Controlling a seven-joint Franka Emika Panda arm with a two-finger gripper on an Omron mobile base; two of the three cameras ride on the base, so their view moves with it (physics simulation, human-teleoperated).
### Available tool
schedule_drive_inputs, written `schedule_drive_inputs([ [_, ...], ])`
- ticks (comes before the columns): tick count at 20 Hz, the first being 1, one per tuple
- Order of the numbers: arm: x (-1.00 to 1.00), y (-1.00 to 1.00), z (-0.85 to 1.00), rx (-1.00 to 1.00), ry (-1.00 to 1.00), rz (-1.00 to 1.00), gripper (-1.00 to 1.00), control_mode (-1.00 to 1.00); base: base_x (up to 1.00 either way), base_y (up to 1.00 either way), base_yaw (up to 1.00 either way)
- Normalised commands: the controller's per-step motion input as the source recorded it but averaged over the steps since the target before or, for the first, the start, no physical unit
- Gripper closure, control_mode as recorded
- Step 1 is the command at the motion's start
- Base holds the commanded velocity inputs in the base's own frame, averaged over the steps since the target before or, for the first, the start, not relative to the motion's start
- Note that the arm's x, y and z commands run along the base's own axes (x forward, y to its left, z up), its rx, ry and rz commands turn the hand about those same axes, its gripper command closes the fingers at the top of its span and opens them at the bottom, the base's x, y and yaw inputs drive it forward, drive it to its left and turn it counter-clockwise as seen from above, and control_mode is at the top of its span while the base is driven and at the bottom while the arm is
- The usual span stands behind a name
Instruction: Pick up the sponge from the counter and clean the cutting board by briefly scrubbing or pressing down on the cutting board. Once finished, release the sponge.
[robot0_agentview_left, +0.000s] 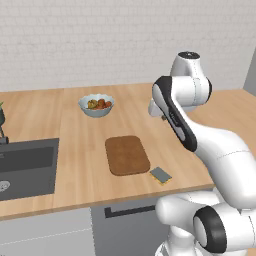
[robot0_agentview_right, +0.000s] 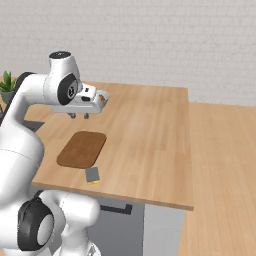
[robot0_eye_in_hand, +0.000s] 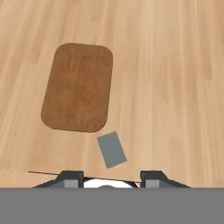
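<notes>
**Robot claw raised above a table, sponge lying beside the cutting board**

A white robot arm holds its claw (robot0_agentview_right: 79, 116) high over a light wood-grain table (robot0_agentview_left: 75, 165), above the far side of the cutting board (robot0_agentview_left: 127, 155). In the hand view the two dark fingertips (robot0_eye_in_hand: 72, 178) stand apart with nothing between them.

The cutting board, a dark reddish-brown rectangle with rounded corners, lies flat near the table's front edge. The sponge (robot0_agentview_left: 161, 175), small with its grey-green face up and a yellow edge showing, lies flat on the table just off the board's near right corner, close to it and turned at a slight angle.

A dark grey sink (robot0_agentview_left: 27, 167) is set into the table at the left. A pale bowl of fruit (robot0_agentview_left: 96, 105) sits farther back.
</notes>
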Motion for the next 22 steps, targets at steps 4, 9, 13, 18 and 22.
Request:
schedule_drive_inputs([
  [4,0.00,0.00,-0.31,0.00,0.18,0.14,-1.00,-1.00,0.00,0.00,0.00],
  [9,0.00,0.02,-0.49,0.00,0.36,0.31,-1.00,-1.00,0.00,0.00,0.00],
  [13,0.00,0.00,-0.18,-0.01,0.07,0.06,-1.00,-1.00,0.00,0.00,0.00],
  [18,-0.03,0.00,-0.29,0.00,-0.02,0.00,-1.00,-1.00,0.00,0.00,0.00],
  [22,0.00,0.00,-0.57,0.00,-0.06,0.00,-1.00,-1.00,0.00,0.00,0.00],
])
